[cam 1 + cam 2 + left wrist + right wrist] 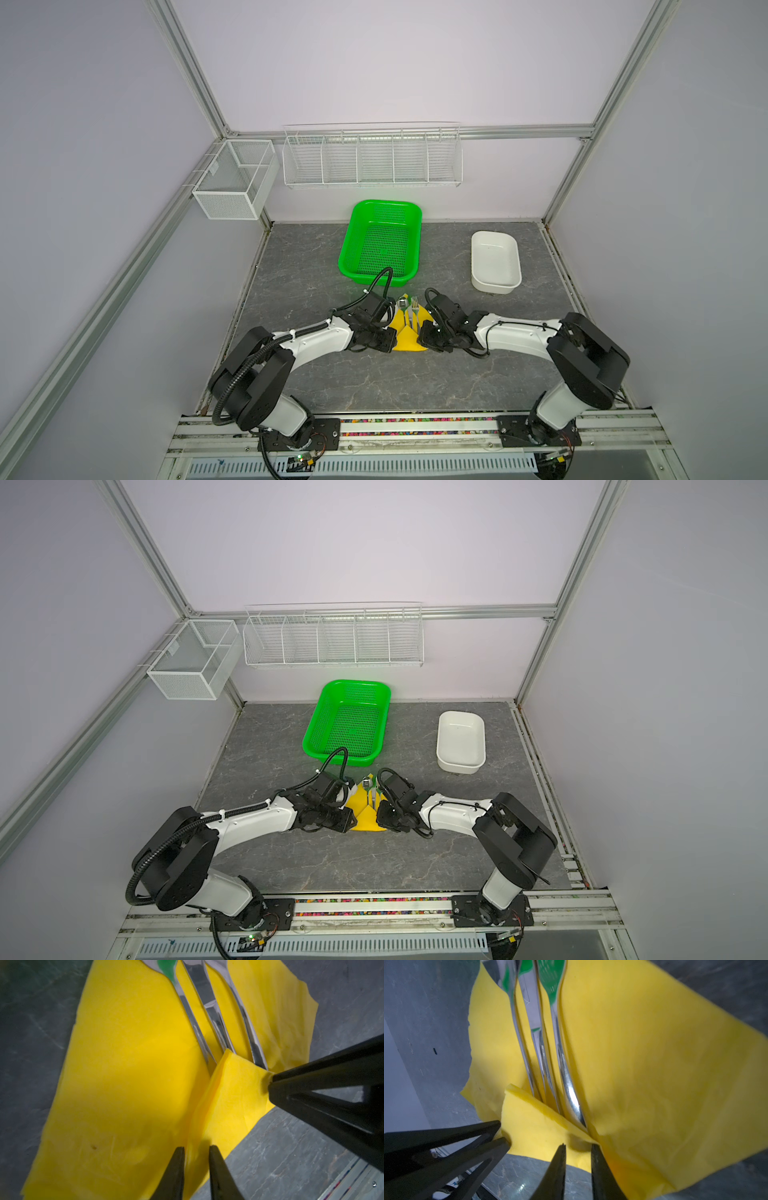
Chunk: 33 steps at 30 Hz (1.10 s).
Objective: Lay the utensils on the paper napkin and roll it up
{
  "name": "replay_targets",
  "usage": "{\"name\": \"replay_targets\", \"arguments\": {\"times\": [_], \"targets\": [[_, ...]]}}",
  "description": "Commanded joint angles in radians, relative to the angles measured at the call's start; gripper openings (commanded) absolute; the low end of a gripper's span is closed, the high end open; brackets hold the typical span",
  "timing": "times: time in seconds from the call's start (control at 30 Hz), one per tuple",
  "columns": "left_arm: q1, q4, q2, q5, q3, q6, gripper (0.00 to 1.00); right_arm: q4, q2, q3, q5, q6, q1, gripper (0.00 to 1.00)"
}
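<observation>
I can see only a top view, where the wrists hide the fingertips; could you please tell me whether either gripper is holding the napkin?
Observer: Yes; the right wrist view shows the left gripper pinching one end of the paper napkin's folded-up flap.
Operator: And the other arm?
Observer: The left wrist view shows the right gripper pinching the flap's other end.
Operator: Are the handles tucked in?
Observer: Yes, the flap covers the handle ends of all three utensils.
</observation>
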Motion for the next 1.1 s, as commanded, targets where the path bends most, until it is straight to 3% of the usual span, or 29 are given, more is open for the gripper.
{"name": "replay_targets", "arguments": {"times": [0.0,0.37,0.7,1.07], "targets": [[0.001,-0.044,0.035,-0.020,0.006,0.020,0.22,-0.027,0.011,0.021,-0.006,-0.008,-0.004,0.25],[0.001,-0.060,0.033,-0.043,0.014,0.013,0.24,-0.047,0.010,0.021,0.011,-0.010,-0.004,0.25],[0.001,-0.066,-0.133,-0.070,0.039,-0.030,0.34,-0.050,0.015,0.033,0.005,-0.021,-0.002,0.25],[-0.011,0.090,-0.036,0.173,0.075,-0.079,0.23,-0.046,0.012,0.030,0.009,-0.015,0.001,0.25]]}}
